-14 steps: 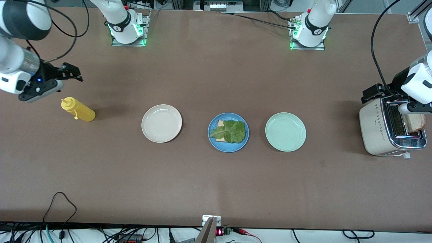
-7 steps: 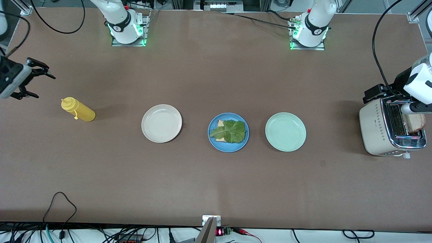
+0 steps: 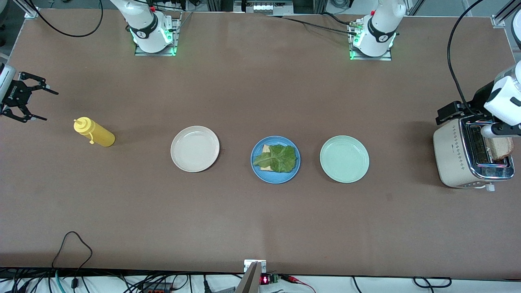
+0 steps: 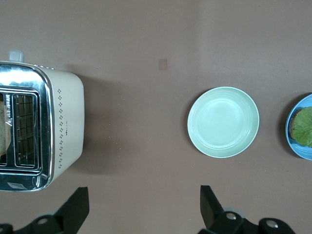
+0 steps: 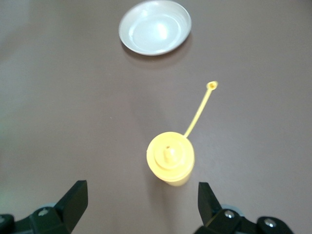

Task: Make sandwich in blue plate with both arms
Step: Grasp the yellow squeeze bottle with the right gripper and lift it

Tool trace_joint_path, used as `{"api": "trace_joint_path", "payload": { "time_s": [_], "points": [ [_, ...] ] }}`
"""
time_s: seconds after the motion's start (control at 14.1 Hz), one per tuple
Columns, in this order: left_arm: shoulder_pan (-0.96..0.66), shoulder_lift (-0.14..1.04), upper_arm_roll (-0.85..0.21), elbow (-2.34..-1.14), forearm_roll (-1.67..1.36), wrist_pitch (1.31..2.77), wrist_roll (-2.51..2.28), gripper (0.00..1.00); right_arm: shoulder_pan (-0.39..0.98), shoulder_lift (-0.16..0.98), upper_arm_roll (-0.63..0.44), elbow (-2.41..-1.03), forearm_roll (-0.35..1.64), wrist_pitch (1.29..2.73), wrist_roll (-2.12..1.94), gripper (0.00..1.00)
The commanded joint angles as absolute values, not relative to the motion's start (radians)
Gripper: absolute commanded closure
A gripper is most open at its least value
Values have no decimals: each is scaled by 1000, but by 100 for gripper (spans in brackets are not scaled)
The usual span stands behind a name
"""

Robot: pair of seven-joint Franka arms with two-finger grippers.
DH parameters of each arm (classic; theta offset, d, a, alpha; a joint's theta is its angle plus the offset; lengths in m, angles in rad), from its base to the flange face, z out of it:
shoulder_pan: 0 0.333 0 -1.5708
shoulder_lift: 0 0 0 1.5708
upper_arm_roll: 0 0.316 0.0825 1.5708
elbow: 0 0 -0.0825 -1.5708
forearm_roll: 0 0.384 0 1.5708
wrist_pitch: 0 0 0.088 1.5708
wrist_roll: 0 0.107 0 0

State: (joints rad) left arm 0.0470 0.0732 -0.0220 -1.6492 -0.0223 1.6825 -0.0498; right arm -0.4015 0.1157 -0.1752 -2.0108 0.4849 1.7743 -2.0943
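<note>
The blue plate (image 3: 281, 178) lies in the middle of the table between two other plates. It holds one bread slice (image 3: 265, 149) with a green lettuce leaf (image 3: 279, 158) on top. A second bread slice (image 3: 500, 147) stands in a slot of the toaster (image 3: 456, 154) at the left arm's end. My left gripper (image 4: 144, 192) hangs open and empty over bare table beside the toaster (image 4: 63, 122). My right gripper (image 3: 51, 106) is open and empty at the right arm's end of the table. In its wrist view the yellow bottle (image 5: 170, 158) is some way ahead, centred between the open fingers.
The yellow squeeze bottle (image 3: 94, 132) stands with its tethered cap (image 5: 212, 85) off. A cream-white plate (image 3: 195, 148) and a pale green plate (image 3: 344, 158) flank the blue one, both bare. Cables run along the table's front edge.
The right arm has pulled back toward its end of the table, away from the yellow bottle, still open. The left arm has barely moved.
</note>
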Motion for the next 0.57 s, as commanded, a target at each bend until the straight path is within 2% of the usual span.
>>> {"api": "trace_joint_path", "payload": {
  "time_s": [0.0, 0.14, 0.5],
  "points": [
    [49, 72, -28, -1635, -11, 1661, -40, 0, -457, 175, -163, -1991, 563, 1691, -2244, 0],
    [48, 66, -28, -1638, -9, 1661, -40, 0, -469, 207, -163, -1985, 612, 1649, -2324, 0],
    [46, 64, -28, -1638, -8, 1658, -40, 0, -488, 319, -163, -1911, 686, 1647, -2450, 0]
  ]
}}
